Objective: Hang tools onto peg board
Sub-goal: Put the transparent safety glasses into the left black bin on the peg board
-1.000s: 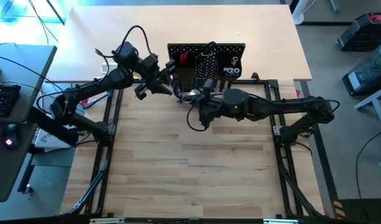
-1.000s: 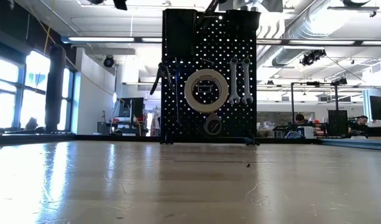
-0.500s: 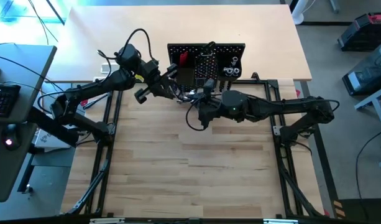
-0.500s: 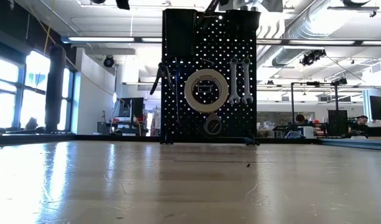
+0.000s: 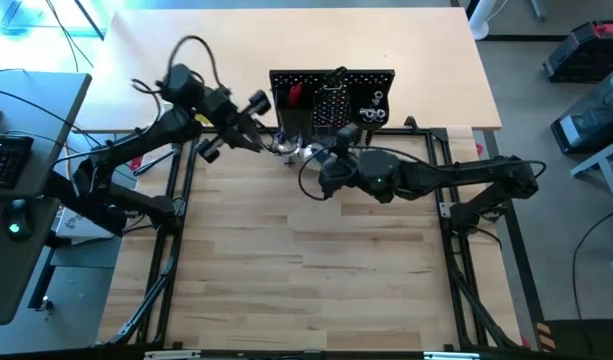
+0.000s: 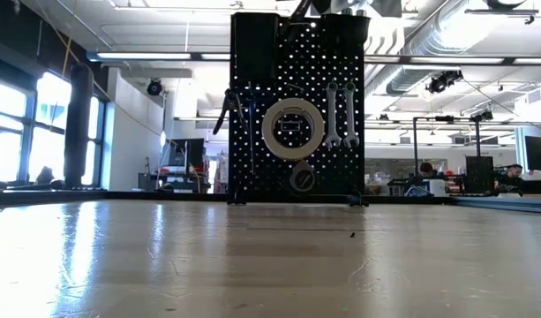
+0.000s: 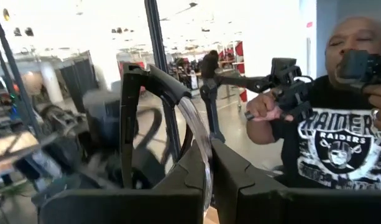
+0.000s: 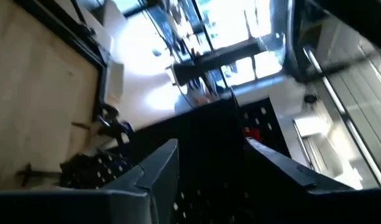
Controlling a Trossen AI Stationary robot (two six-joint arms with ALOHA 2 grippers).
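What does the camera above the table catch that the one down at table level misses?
Only the high view shows both arms at the board's near side: the left gripper, shut, and the right gripper, plus a red tool. Only the low view shows the white tape roll and two silver wrenches hanging. Both show the peg board and wooden table.

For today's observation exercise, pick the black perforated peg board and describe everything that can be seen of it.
The black perforated metal peg board stands upright on thin legs at the table's far edge. Light shines through its rows of small holes. On its front hang a white tape roll, two silver wrenches, dark-handled pliers and a small round tape measure. From above, a red-handled tool shows at its top.
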